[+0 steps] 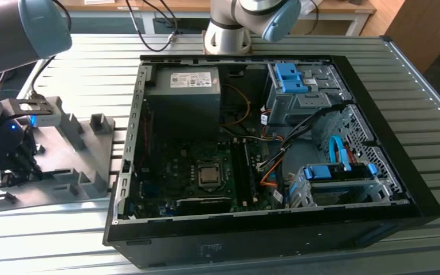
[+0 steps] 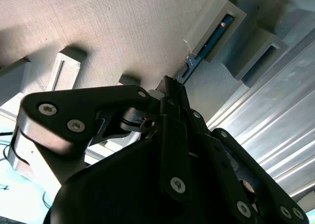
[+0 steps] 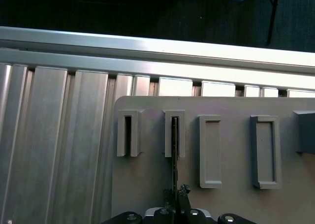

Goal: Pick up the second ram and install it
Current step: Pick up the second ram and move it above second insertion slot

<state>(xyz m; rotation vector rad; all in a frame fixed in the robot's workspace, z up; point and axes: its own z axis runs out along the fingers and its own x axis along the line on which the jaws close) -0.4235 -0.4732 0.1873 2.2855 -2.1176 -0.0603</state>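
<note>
Fingers [image 3: 184, 202]: drawn close together, pinching one end of the second ram [image 3: 173, 145]. Second ram: stands on edge in a slot of the grey tray [image 3: 231, 199]. Grey tray: on the ribbed metal surface [image 1: 67, 240], at nine o'clock from the open computer case [image 1: 281, 243] in the exterior view.

Ribbed aluminium tabletop [image 1: 426, 97] carries an open black computer case [image 1: 266, 243], which lies on its side with its interior facing up. Just beside the case, on the exterior view's left, a grey slotted tray [image 1: 90, 152] sits flat on the slats. Beyond the case stands the robot arm's base [image 1: 228, 35], with black cables [image 1: 155, 35] trailing near it.
</note>
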